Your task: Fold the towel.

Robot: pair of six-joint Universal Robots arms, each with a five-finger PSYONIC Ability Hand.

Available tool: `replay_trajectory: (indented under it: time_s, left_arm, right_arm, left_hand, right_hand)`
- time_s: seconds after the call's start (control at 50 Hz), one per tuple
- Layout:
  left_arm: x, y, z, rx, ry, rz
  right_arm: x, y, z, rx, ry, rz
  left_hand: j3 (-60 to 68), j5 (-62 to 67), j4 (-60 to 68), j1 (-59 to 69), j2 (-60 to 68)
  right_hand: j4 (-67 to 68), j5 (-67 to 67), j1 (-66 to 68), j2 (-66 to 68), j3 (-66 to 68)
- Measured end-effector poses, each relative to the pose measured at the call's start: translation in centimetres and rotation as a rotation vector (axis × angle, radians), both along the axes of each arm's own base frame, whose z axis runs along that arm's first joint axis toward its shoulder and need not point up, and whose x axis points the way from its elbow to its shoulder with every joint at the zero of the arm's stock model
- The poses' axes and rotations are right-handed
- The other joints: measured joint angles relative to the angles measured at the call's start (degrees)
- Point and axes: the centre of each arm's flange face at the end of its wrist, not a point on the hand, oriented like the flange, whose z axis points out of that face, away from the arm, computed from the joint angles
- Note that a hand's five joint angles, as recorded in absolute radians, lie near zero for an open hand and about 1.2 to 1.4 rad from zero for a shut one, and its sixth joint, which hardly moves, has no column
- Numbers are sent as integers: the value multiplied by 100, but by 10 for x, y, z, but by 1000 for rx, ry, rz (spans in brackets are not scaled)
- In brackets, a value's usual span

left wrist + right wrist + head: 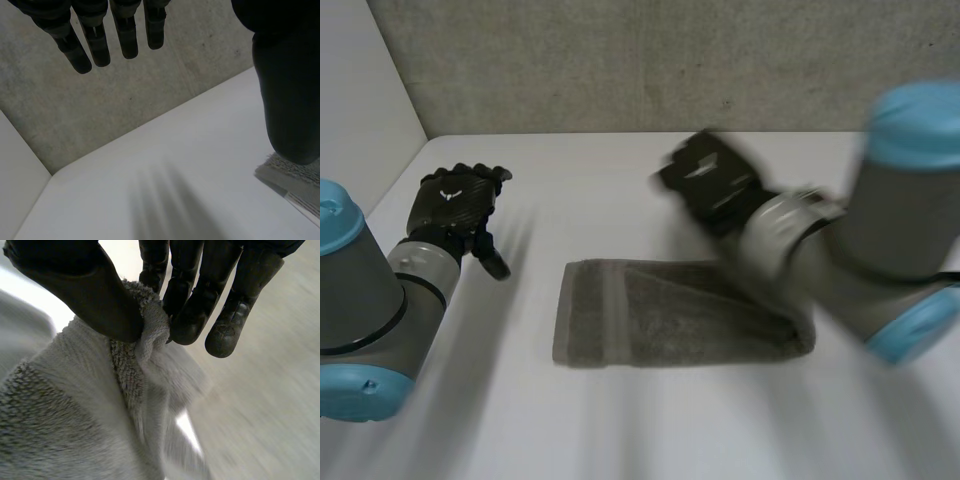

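Towel (665, 318), just one, pinched by right hand (87, 287); left hand (453, 205) straight-fingered.

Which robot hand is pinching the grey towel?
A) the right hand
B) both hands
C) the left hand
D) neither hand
A: the right hand squeezes a fold of the towel between its thumb and fingers, while the left hand hangs with straight fingers over the table.

The towel (660, 315) lies on the table (620, 430), near the middle. The left hand (455, 205) is well to its left, slightly behind — apart from it. The right hand (187, 295) has a fold of towel between thumb and fingers.
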Motion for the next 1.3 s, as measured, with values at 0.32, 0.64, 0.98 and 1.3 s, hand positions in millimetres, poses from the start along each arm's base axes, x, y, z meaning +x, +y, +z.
replay_trajectory:
  time_s: [0.32,0.64,0.98,1.3]
  left_arm:
    - [-3,5,-22,62,-23,-15]
    - [-28,22,-22,55,-28,-102]
    - [-35,30,-23,57,-29,-128]
    - [-34,21,21,-67,30,-110]
  right_arm:
    - [48,58,-76,169,100,98]
    - [-77,8,-74,408,-68,-276]
    - [-110,-11,-116,433,2,-363]
    - [6,35,-36,190,-47,48]
  left_hand:
    - [0,0,0,0,0]
    - [0,1,0,0,0]
    - [0,0,0,0,0]
    - [-1,-1,0,0,0]
  right_hand:
    - [-6227,-6299,-6115,-6084,-6288]
    - [-6227,-6299,-6173,-6085,-6289]
    - [-42,-144,-622,-140,-80]
    - [-19,-141,-355,-140,-59]
